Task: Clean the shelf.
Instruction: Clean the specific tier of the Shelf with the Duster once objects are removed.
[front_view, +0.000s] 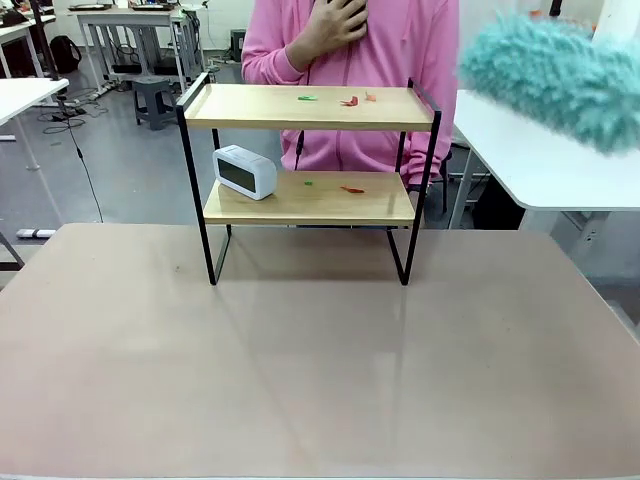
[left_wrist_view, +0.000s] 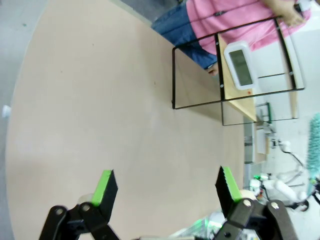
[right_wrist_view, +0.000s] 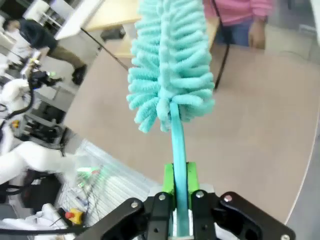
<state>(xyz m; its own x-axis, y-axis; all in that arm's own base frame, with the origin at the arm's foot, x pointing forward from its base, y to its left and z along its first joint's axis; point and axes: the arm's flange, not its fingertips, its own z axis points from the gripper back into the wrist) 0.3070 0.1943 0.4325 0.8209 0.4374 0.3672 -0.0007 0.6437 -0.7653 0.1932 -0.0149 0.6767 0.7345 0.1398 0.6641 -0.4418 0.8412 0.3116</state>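
The shelf (front_view: 310, 107) stands at the table's far side, two light wooden boards in a black frame. Small red and green scraps (front_view: 348, 101) lie on its top board, and more scraps (front_view: 350, 189) on the lower one. A white clock (front_view: 244, 171) sits at the lower board's left end. A fluffy teal duster (front_view: 552, 73) hovers at the upper right, above and right of the shelf. My right gripper (right_wrist_view: 180, 182) is shut on the duster's handle (right_wrist_view: 177, 150). My left gripper (left_wrist_view: 167, 190) hangs open over bare table, the shelf (left_wrist_view: 235, 75) far ahead of it.
A person in a pink top (front_view: 350, 60) stands behind the shelf, one hand at the chest. A white table (front_view: 545, 165) sits at the right and another (front_view: 25, 95) at the far left. The beige table (front_view: 300, 370) stretches wide in front of the shelf.
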